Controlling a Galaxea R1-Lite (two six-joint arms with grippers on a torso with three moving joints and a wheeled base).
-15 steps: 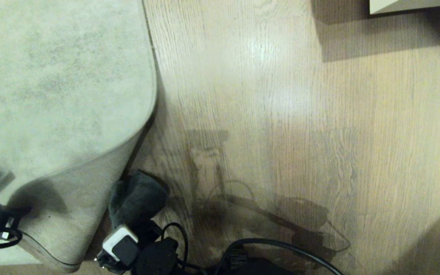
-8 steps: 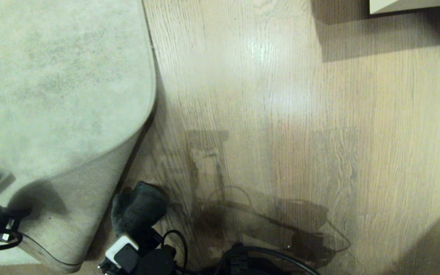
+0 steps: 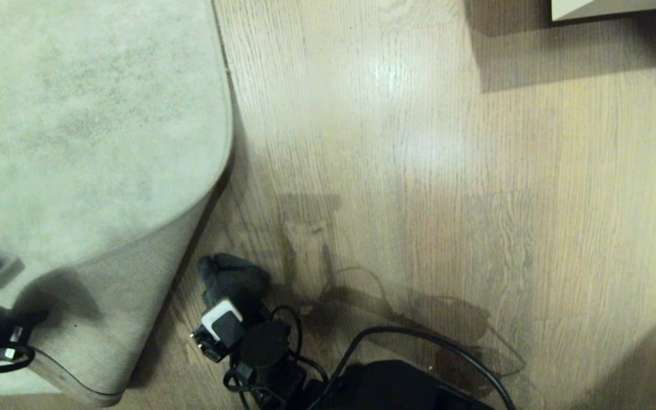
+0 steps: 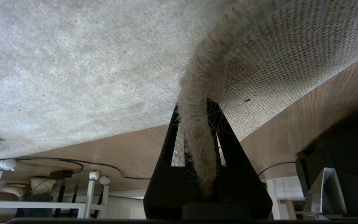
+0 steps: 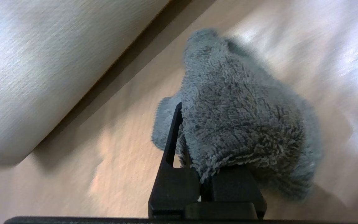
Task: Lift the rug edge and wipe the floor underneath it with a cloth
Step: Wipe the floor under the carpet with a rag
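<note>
Two grippers at work: the left gripper pinches the rug edge clear of the floor; the right gripper, clamped on the cloth, wipes just beside the raised rug. Good strokes would reach under the flap, pressing flat.

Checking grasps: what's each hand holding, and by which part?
Left hand: shut on the rug edge, pinching its fringed border, corner lifted. Right hand: shut on the cloth, gripping one end; the rest bunches beyond the fingers.
</note>
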